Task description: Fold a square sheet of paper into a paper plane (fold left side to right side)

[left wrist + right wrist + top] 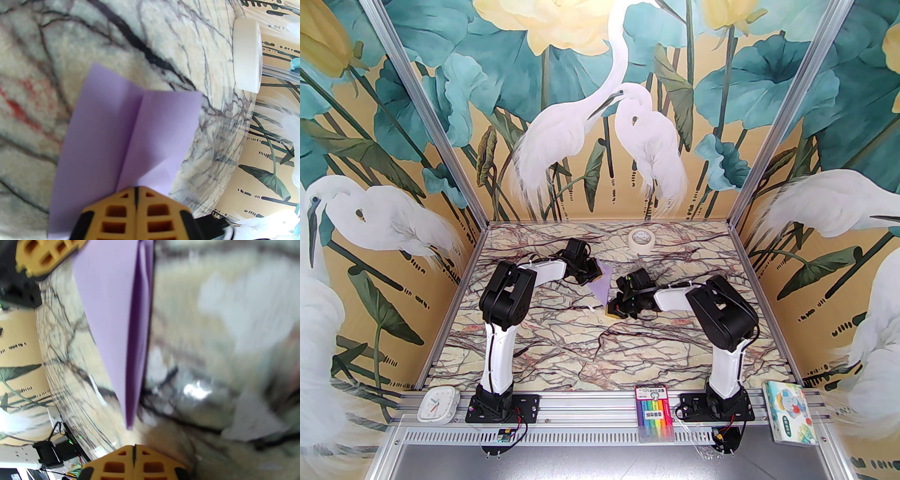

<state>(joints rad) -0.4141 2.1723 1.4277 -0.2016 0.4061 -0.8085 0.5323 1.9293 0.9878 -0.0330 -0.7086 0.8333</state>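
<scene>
The marble-veined surface (562, 347) carries a pale lavender paper plane (601, 283) lying near its middle, and a white tape roll (641, 239) by the far edge.

Robot lab test cell, alu frame (581, 405), printed heron backdrop (722, 140), marble-print table (562, 347)

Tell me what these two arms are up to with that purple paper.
They are folding a paper plane on the marble table. It lies between them, already pointed, with a centre crease. The left end effector, shut, sits over its wide end; the right end effector, also shut, is close to its tip.
</scene>
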